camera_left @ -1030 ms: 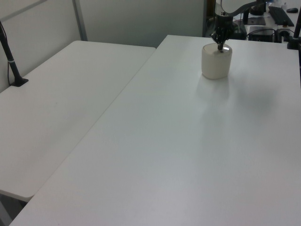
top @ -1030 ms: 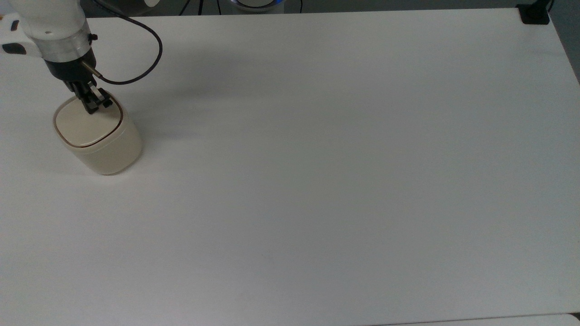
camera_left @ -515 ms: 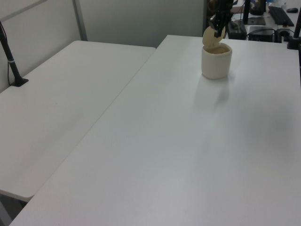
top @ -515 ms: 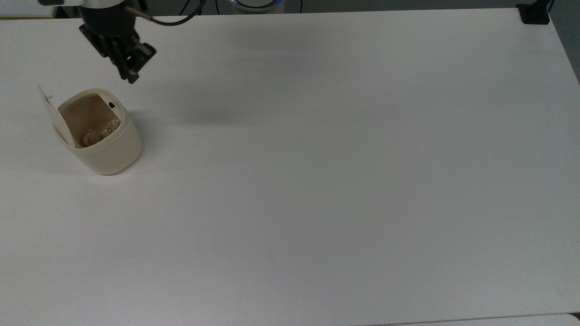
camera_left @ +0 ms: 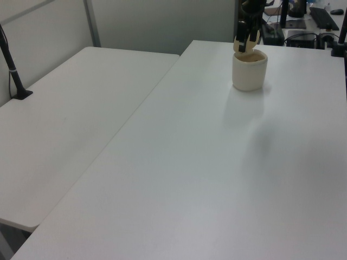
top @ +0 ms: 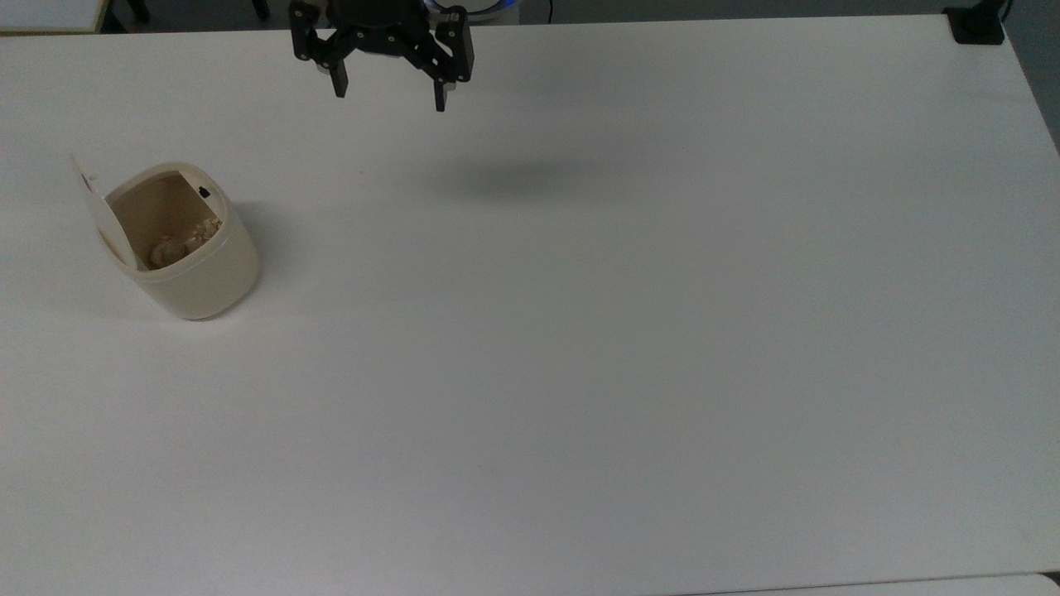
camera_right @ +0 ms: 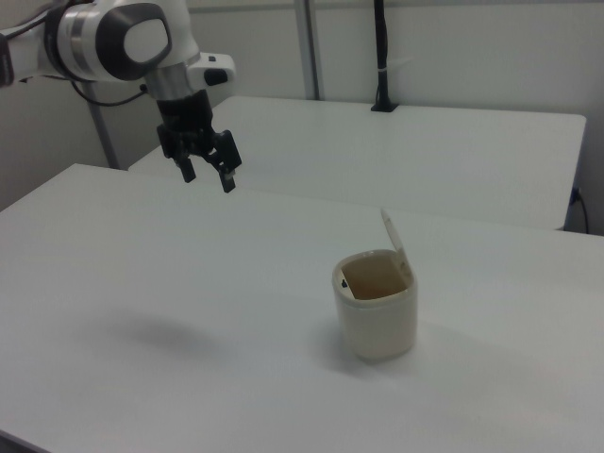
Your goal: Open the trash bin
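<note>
The small cream-beige plastic trash bin [top: 186, 257] with a rounded-square body stands on the wide white counter [top: 629, 331] near the top view's left edge. Its flat hinged lid [top: 98, 213] is tipped up on the top view's left side, baring crumpled pale scraps [top: 175, 245] inside and a small black button [top: 204, 192] on the rim. Farther back, the black two-finger pincer [top: 387, 89] hangs above the counter, well apart from the bin, its fingers spread wide and holding nothing.
</note>
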Controlling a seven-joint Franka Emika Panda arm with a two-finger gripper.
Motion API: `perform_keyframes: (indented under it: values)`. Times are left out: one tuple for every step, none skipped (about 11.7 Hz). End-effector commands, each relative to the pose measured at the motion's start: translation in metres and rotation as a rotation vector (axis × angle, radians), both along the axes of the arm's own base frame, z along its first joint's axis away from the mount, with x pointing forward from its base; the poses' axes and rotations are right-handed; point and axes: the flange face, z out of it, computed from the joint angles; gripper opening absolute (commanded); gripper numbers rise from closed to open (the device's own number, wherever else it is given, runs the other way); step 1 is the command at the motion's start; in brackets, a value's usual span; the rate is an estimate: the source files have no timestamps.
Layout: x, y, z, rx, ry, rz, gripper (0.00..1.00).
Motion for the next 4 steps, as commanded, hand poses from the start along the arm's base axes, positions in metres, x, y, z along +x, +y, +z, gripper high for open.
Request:
perform_keyframes:
  values:
    - [-0.0173,0.0062,0.0027,0.001,0.056,0.108,1.0]
    - [-0.0187,0.0074,0.0051,0.008,0.053,0.108,1.0]
    - [-0.019,0.0074,0.006,0.009,0.051,0.1,1.0]
    - [-0.0198,0.0073,0.0077,0.009,0.048,0.1,1.0]
